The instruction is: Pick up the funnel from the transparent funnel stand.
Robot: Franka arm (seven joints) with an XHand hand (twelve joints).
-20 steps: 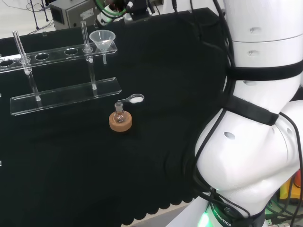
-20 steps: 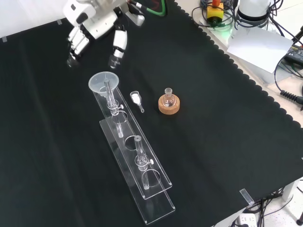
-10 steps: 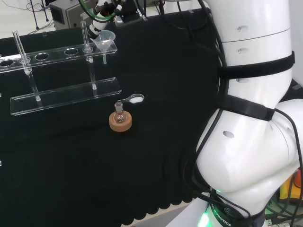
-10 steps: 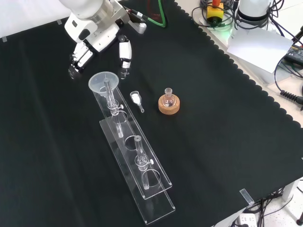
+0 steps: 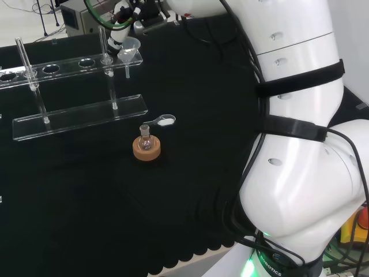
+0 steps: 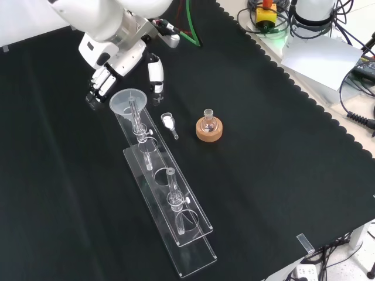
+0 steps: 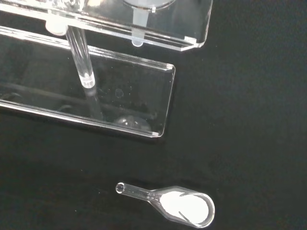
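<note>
The funnel (image 6: pixel 128 100) is seated in the funnel stand (image 6: pixel 167 196), not yet lifted, flanked at its end by the spread-fingered hand (image 6: pixel 120 58), nothing grasped.

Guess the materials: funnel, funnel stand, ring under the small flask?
Funnel: looks like translucent, slightly milky plastic; glass can't be ruled out.
Funnel stand: clear, glossy sheet, probably acrylic; flat plates with bright edges, cloth visible through them.
Ring under the small flask: matte tan, grainy, looks like cork.

small flask (image 6: pixel 208 119) on cork ring (image 6: pixel 210 131); scoop (image 6: pixel 169 123) beside.
</note>
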